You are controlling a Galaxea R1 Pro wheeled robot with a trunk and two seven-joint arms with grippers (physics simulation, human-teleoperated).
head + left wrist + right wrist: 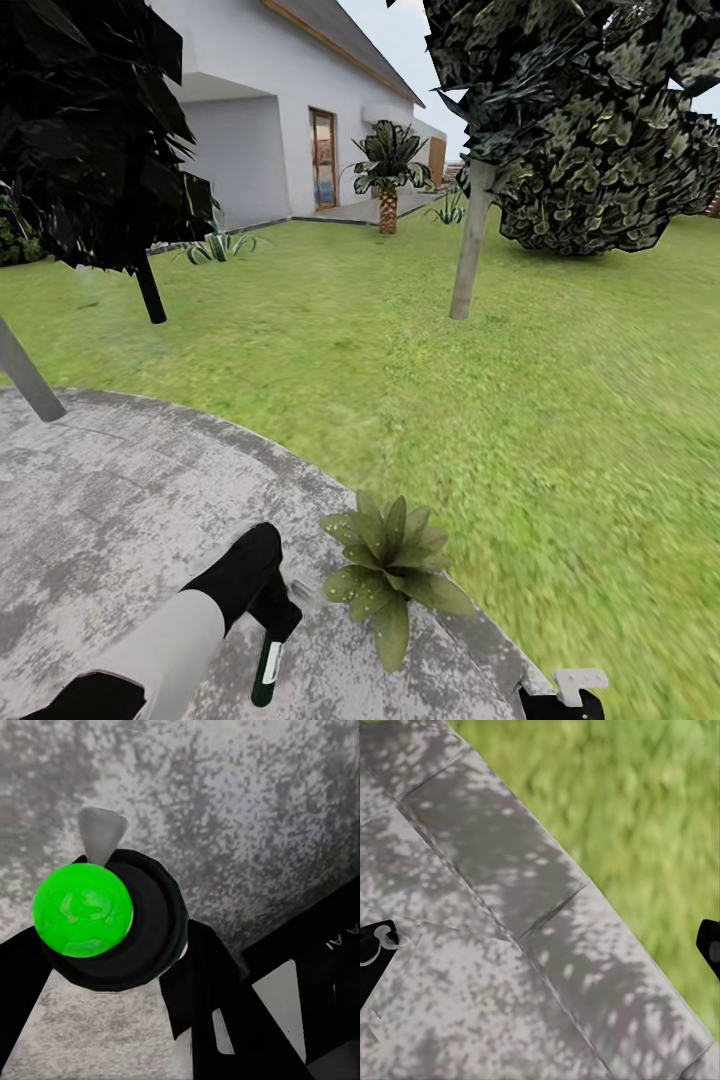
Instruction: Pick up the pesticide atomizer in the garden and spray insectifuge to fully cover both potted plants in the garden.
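Note:
My left gripper [276,612] is shut on the pesticide atomizer [267,668], a slim dark green bottle with a white label band that hangs bottom-down over the grey patio [110,520]. In the left wrist view the bottle's bright green top [82,911] faces the camera, its pale trigger [101,832] sticks out past it, and black fingers [202,982] flank it. One potted plant [392,572], a speckled green rosette, sits at the patio's edge just right of the bottle. The second plant is out of view. My right gripper [540,949] stands open above the patio's border.
Lawn [420,380] stretches beyond the patio to a white house [290,110]. On the grass stand a pale tree trunk [470,240], a dark trunk [150,290], a palm [388,185] and an agave [218,245]. A slanted grey post [25,375] rises at the patio's left.

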